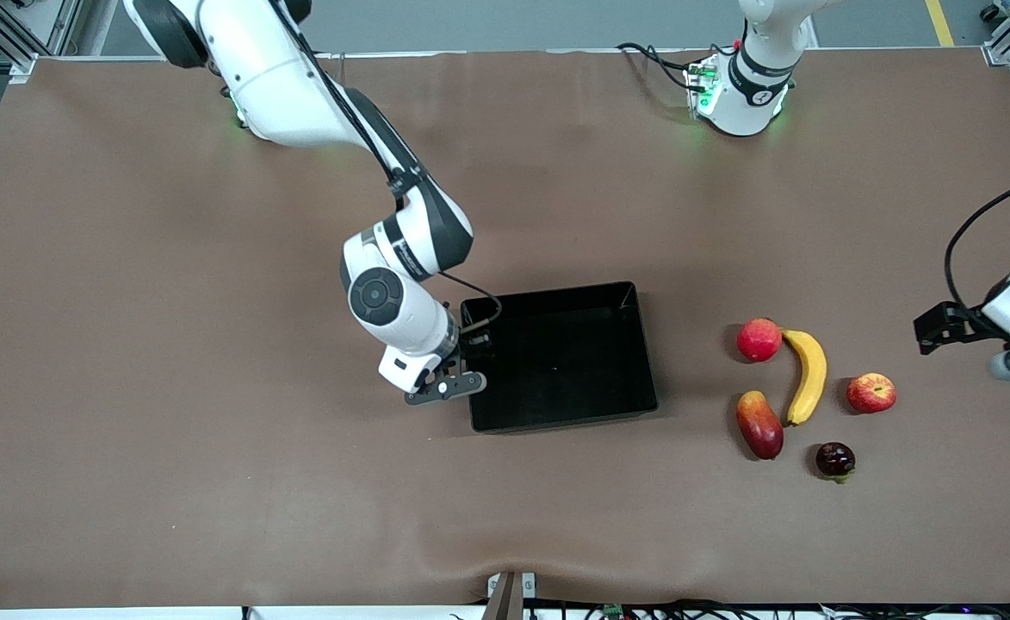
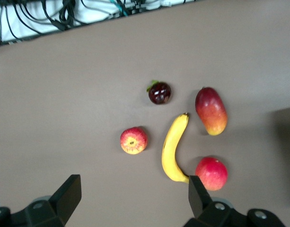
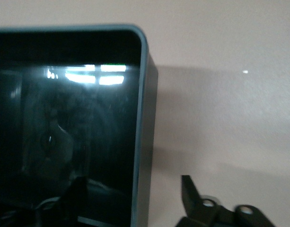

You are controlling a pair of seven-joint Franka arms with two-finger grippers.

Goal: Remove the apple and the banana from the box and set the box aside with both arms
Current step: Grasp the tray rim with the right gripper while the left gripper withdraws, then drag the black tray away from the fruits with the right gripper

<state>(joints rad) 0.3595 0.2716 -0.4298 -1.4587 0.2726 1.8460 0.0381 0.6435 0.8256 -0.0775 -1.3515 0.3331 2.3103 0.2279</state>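
The black tray (image 1: 565, 362) lies mid-table. My right gripper (image 1: 468, 366) is open and low at the tray's wall toward the right arm's end. In the right wrist view that wall (image 3: 141, 118) runs between the fingers of the gripper (image 3: 133, 198), one inside the tray and one outside. The yellow banana (image 1: 806, 375) and the red apple with a yellow patch (image 1: 870, 393) lie toward the left arm's end. My left gripper (image 1: 944, 327) is open and empty above bare table beside the fruits. Its wrist view shows the gripper (image 2: 133, 198), the banana (image 2: 173, 149) and the apple (image 2: 133, 140).
A plain pinkish-red round fruit (image 1: 759, 339) touches the banana's end farthest from the front camera. A red-orange mango (image 1: 759, 423) and a dark plum-like fruit (image 1: 835, 459) lie nearer the front camera. Cables run along the table's front edge (image 2: 64, 19).
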